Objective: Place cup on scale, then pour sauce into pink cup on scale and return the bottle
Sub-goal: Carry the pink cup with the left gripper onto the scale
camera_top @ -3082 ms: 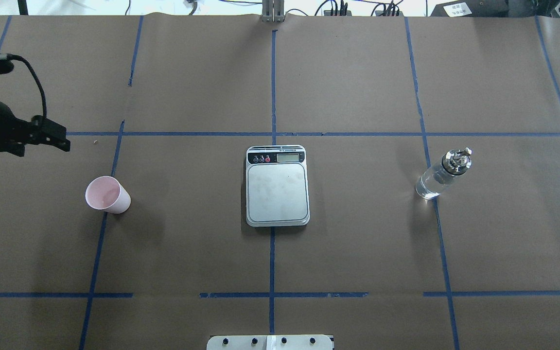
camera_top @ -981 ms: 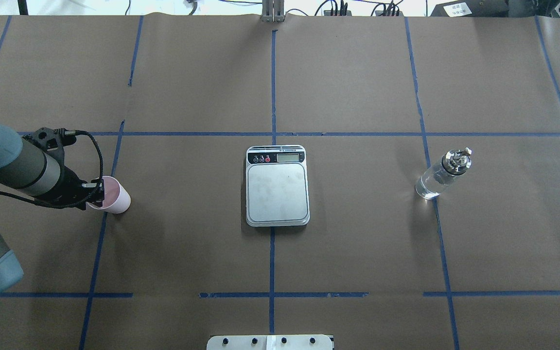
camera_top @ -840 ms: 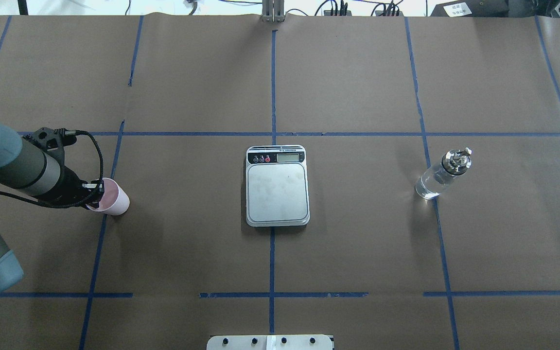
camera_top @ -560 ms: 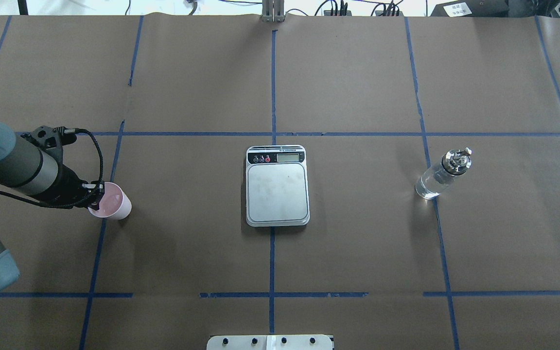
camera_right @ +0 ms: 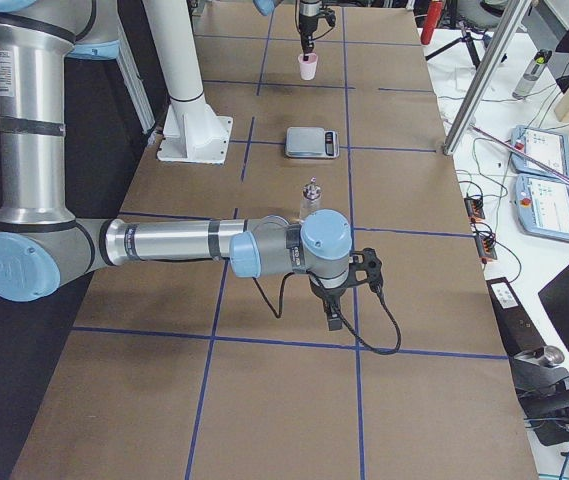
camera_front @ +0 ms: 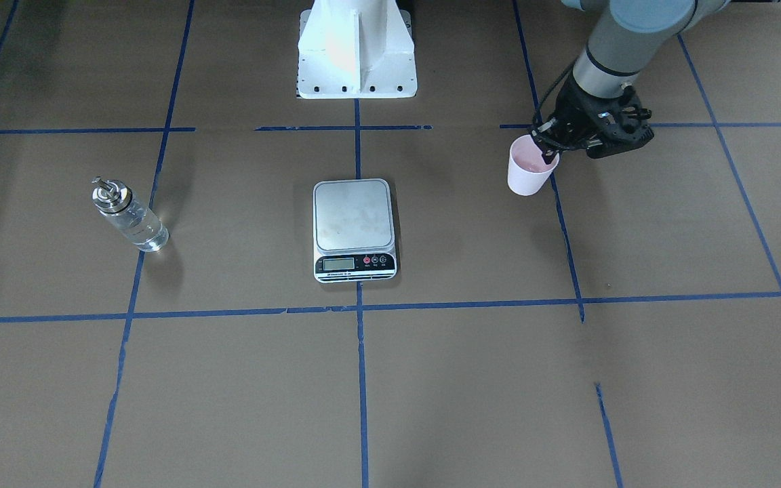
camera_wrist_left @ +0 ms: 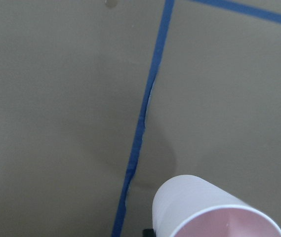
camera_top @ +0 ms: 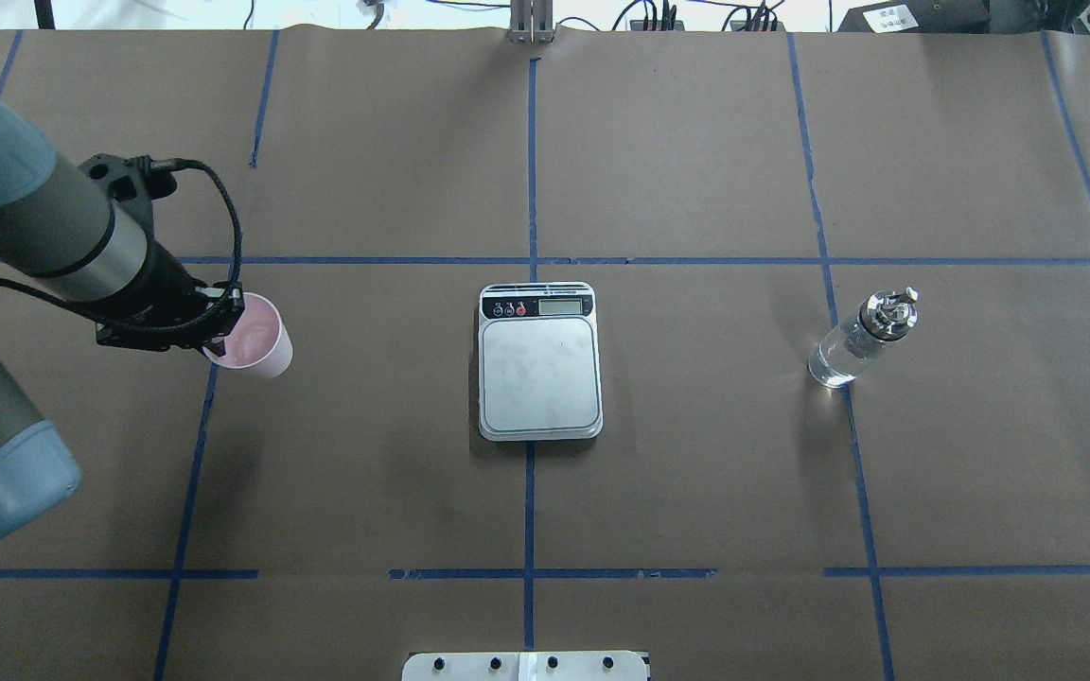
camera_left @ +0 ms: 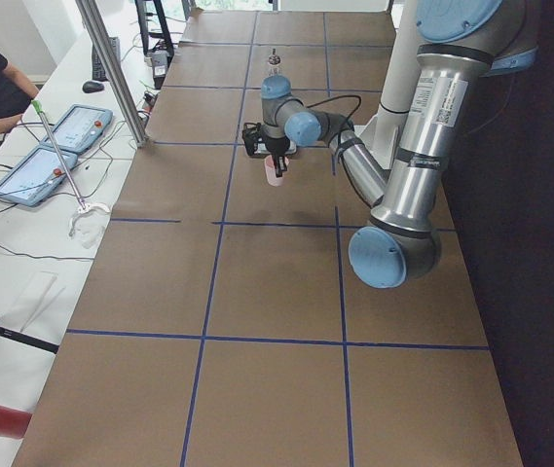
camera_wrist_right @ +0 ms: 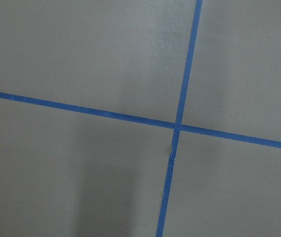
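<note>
The left end effector (camera_top: pixel 219 331) is clamped on the rim of the cup (camera_top: pixel 259 346), held above the worktop (camera_top: pixel 375 473) well apart from the scale (camera_top: pixel 539 374); that one-sided pinch could let it slip or tilt.

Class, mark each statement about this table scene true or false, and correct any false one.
1. The left gripper pinches the cup at its rim. True.
2. The cup stands on the scale. False: the scale's plate is bare, and the cup is held off to the side.
3. The bottle stands upright with its cap on. True.
4. The right gripper holds the bottle. False: it hangs over bare table, apart from the bottle.
</note>
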